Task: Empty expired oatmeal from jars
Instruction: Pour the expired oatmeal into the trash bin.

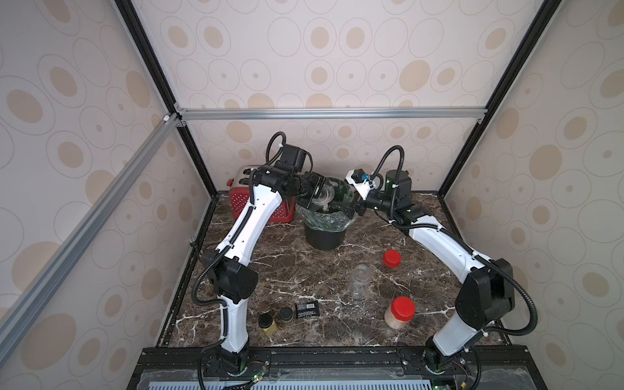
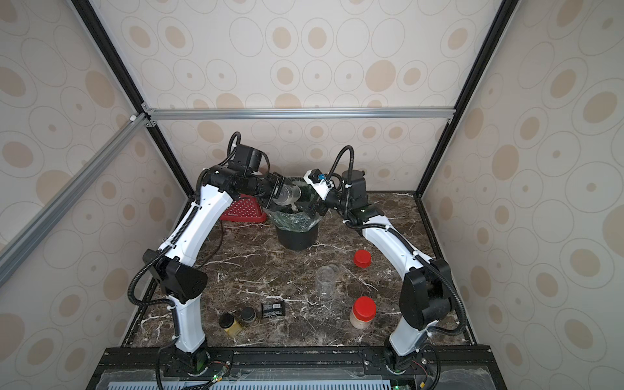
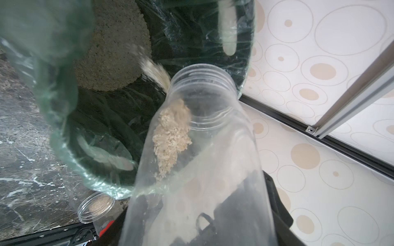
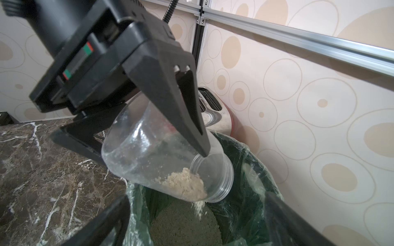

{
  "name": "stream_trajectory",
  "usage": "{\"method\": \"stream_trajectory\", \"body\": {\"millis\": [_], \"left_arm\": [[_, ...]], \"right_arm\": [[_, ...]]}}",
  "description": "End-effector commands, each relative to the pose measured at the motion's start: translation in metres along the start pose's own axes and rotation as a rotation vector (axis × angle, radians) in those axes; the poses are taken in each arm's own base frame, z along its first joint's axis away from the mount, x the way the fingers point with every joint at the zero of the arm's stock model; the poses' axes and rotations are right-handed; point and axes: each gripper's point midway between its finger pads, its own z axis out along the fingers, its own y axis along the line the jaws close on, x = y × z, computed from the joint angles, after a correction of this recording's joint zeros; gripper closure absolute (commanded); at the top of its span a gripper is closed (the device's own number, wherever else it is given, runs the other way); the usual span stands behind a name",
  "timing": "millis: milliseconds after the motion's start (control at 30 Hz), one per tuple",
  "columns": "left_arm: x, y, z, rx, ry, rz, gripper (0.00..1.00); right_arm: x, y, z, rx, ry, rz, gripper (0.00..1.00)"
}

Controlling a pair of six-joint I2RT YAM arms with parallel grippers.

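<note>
While the left claw (image 1: 315,197) pinched a tilted jar (image 4: 153,161) over the bin (image 1: 324,236), oatmeal (image 4: 187,183) spilled from its mouth; the right claw (image 1: 354,208) stood spread wide by the rim.

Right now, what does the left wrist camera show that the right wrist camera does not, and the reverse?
Only the left wrist view shows a second, open jar on the table. Only the right wrist view shows the left gripper shut on the tilted jar, and a toaster behind the bin. Both show the tilted jar over the green-lined bin, with oatmeal spilling from its mouth into it.
</note>
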Motion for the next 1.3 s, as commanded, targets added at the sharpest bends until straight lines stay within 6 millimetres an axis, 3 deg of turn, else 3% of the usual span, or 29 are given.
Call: {"method": "stream_trajectory", "body": {"millis": [0, 400, 967, 1267], "left_arm": [[0.010, -0.009, -0.015, 0.039, 0.011, -0.006, 1.00], [0.024, -0.012, -0.022, 0.058, 0.069, 0.075, 1.00], [0.033, -0.017, -0.035, 0.094, 0.086, 0.104, 1.00], [0.038, -0.018, -0.032, 0.099, 0.099, 0.109, 1.00]], "right_arm": [[-0.006, 0.015, 0.002, -0.045, -0.091, -0.264, 0.01], [-0.014, 0.006, 0.017, -0.125, -0.196, -0.459, 0.01], [-0.013, 0.009, 0.038, -0.198, -0.258, -0.422, 0.00], [-0.017, 0.010, 0.045, -0.202, -0.268, -0.431, 0.07]]}}
